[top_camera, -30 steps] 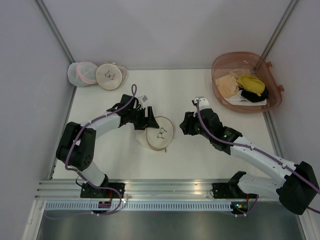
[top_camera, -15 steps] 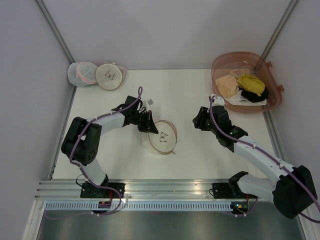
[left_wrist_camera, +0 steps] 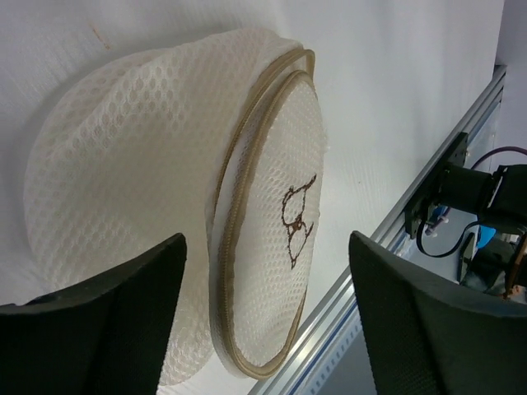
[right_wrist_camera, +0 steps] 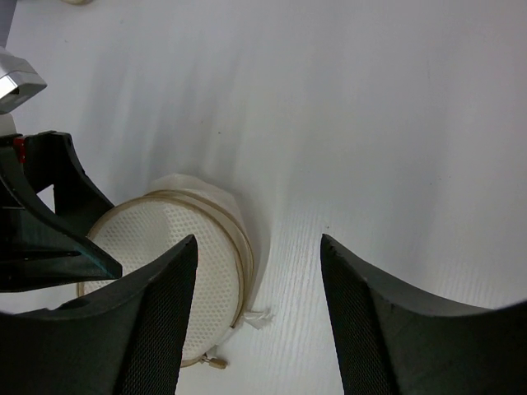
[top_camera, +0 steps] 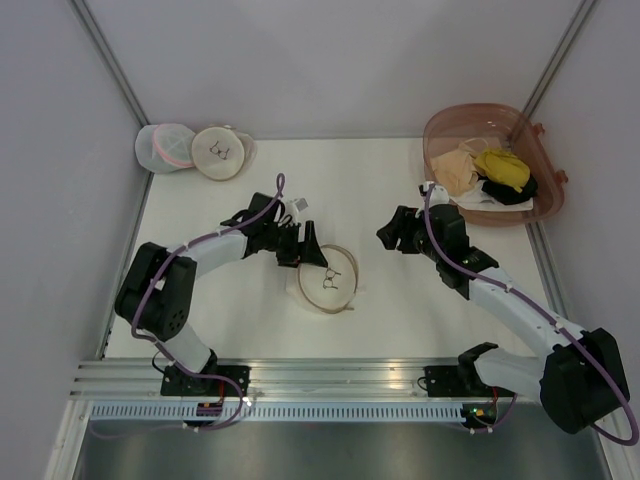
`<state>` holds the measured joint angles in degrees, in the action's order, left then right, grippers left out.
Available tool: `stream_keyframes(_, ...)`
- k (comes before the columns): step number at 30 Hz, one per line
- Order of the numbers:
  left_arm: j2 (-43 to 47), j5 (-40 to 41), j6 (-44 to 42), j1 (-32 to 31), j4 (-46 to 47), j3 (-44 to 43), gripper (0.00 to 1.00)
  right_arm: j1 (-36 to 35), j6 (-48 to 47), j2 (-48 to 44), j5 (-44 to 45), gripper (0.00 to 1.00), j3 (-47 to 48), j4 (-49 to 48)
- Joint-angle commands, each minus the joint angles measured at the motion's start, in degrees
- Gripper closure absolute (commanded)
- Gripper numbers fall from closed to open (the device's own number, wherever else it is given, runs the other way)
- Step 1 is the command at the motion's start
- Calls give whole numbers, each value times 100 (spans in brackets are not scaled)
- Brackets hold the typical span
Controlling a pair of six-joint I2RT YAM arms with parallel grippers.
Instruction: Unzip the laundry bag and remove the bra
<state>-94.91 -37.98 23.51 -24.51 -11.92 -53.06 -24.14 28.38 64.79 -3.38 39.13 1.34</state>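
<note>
from above, the laundry bag (top_camera: 328, 278) lies on the white table (top_camera: 380, 180) in front of the two arms, its little bra drawing facing up. the left gripper (top_camera: 305, 245) sits at the bag's upper left edge with its fingers spread wide and nothing clamped between them. the right gripper (top_camera: 392, 232) hangs to the right of the bag, apart from it, also spread and holding nothing. the yellow bra (top_camera: 503, 168) is in the pink basket (top_camera: 430, 150) at the far right corner, between a beige garment (top_camera: 457, 170) and a black garment (top_camera: 512, 192). at the far left corner a white mesh bag with pink trim (top_camera: 165, 147) and a second cream bag (top_camera: 222, 152) lie touching. in the left wrist view the bag fills the gap between the two black fingers (left_wrist_camera: 99, 329), its tan zipper rim toward the camera; neither finger presses on it, and i cannot tell whether the zipper is open. in the right wrist view the fingers (right_wrist_camera: 370, 313) stand apart over bare table, with the bag at the lower left and the left gripper beside it.
</note>
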Motion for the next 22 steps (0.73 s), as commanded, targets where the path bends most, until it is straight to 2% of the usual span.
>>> stream_keyframes(1, 263, 142, 66, -1, 287, 6, 12, 6, -193, -81, -277, 33, 77, -179)
stream_keyframes(5, 534, 168, 233, -1, 383, 137, 2, 6, -210, -116, -356, 32, 103, -161)
stream_keyframes(13, 1326, 308, 330, -1, 568, 419, 1, 6, -272, -345, -532, 27, 77, -152)
stream_keyframes(22, 1528, 352, 286, -1, 603, 551, 1, 6, -263, -353, -550, 21, 112, -152)
